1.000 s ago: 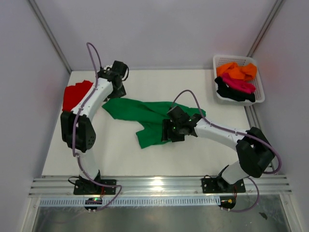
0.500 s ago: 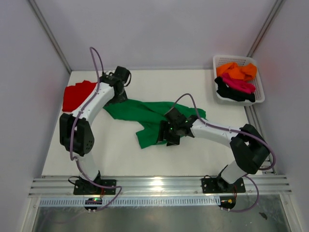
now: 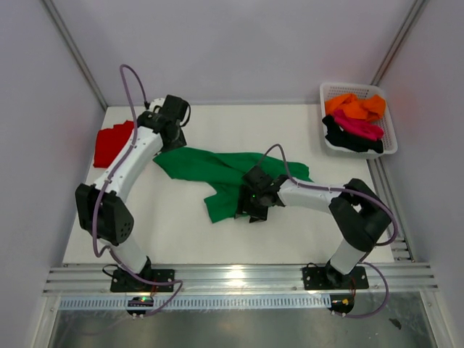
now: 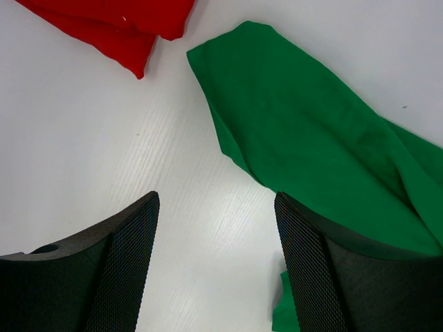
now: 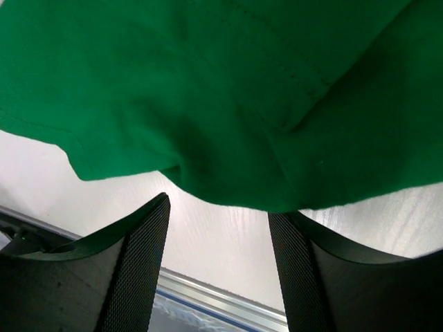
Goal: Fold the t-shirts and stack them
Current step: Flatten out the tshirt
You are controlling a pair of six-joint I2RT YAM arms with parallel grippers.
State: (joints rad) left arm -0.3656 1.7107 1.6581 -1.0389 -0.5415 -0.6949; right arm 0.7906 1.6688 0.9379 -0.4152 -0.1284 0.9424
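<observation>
One red shirt (image 3: 110, 143) sits at the far left, seemingly done. The green shirt (image 3: 210, 168) sprawls unfolded on the table (image 3: 181, 232), and three more shirts (image 3: 355, 119) wait in the basket (image 3: 389, 119). My left gripper (image 4: 214, 207) and right gripper (image 5: 218, 207) are both spread and empty at the green shirt's edges.

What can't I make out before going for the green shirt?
Top view: red t-shirt has its right side hidden behind the left arm.
Left wrist view: same shirt cut off by the top edge.
Top view, basket: black t-shirt mostly buried under the magenta t-shirt.
</observation>
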